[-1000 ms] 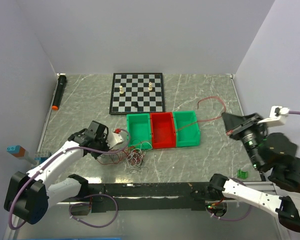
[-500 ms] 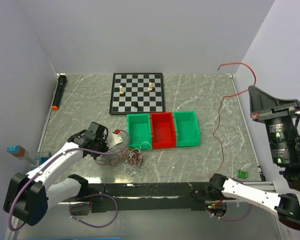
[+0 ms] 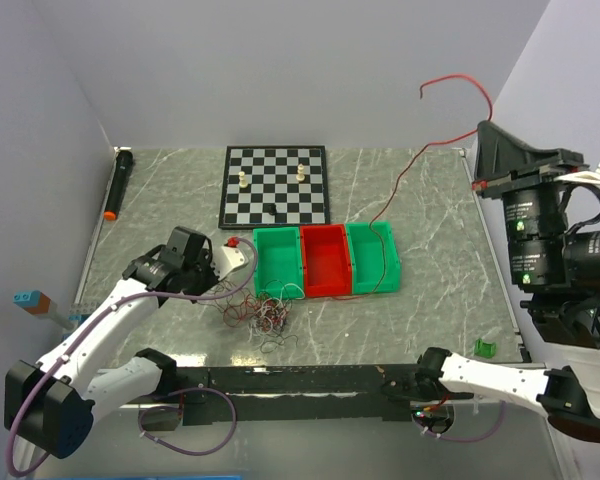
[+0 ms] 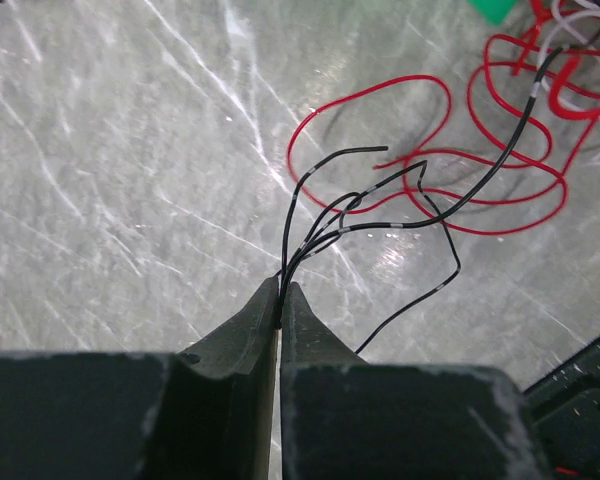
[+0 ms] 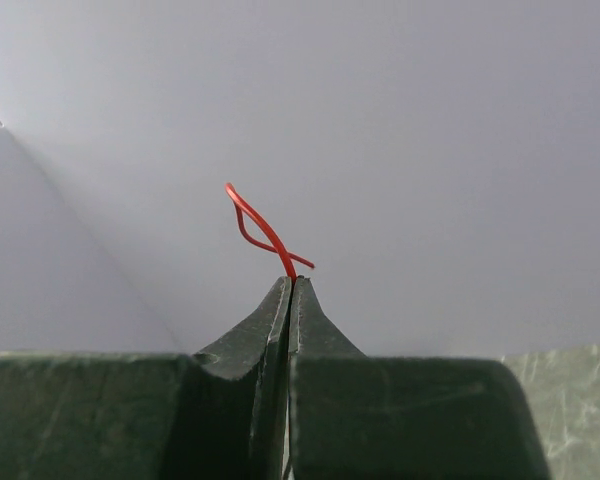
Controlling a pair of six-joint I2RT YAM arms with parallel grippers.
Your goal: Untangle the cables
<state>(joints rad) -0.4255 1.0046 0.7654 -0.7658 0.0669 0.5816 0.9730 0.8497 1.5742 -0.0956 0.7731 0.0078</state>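
— Starting at the left gripper: how do its jaws stand?

— Pressed together on the black cables, several thin strands that leave the tips in a bunch and fan out over the grey marbled table.

— And beyond them?

— Red loops lie flat on the table, crossed by several black strands. From above, the main tangle sits on the table just in front of the near green bin, on the left arm's side, close to that gripper.

— The right gripper?

— Closed too, clamped on the red cable, whose short end curls up past the tips against the pale wall. The arm is held high at its own side of the table.

— Where does that cable run?

— From the gripper it slopes down through the air to the far green bin, next to the red bin, and drapes across it. Whether it joins the tangle, I cannot tell.
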